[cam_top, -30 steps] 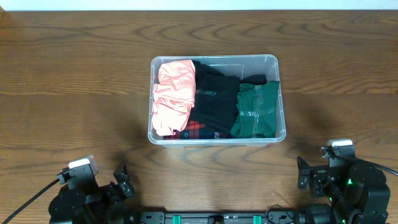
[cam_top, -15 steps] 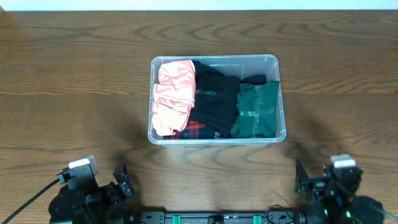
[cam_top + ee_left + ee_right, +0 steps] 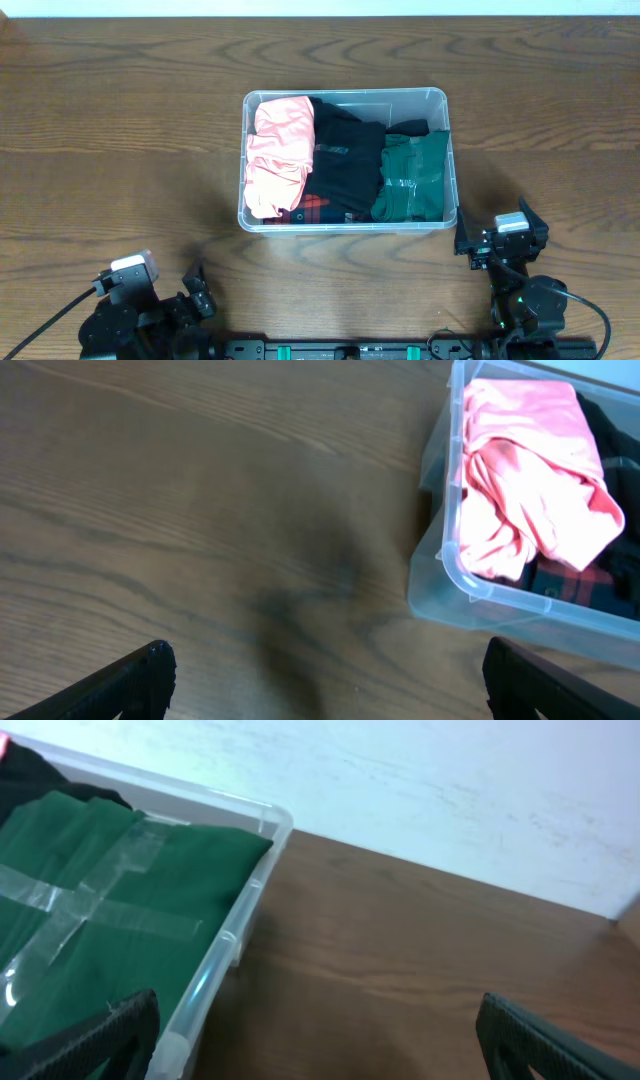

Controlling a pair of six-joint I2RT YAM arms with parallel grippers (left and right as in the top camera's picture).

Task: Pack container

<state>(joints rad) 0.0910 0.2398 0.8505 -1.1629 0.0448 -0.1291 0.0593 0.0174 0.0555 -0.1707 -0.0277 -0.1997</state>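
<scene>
The clear container (image 3: 350,227) stands mid-table. It holds a pink garment (image 3: 275,150) at the left, a black garment (image 3: 345,155) in the middle, a taped green garment (image 3: 412,175) at the right and a red plaid piece (image 3: 315,208) at the front. My right gripper (image 3: 498,234) is open and empty just off the container's front right corner. In the right wrist view (image 3: 315,1040) its left finger sits over the green garment (image 3: 110,890) and the rim (image 3: 230,935). My left gripper (image 3: 195,290) is open and empty near the front edge; the left wrist view (image 3: 325,685) shows the container's corner (image 3: 440,560) and the pink garment (image 3: 530,470).
Dark wooden table (image 3: 120,130) all round the container. A pale wall (image 3: 450,780) lies beyond the table's far edge in the right wrist view. The arm bases sit along the front edge at the bottom left and bottom right.
My right arm has swung from the bottom right corner up and left to the container's front right corner. The left arm and the garments have not moved.
</scene>
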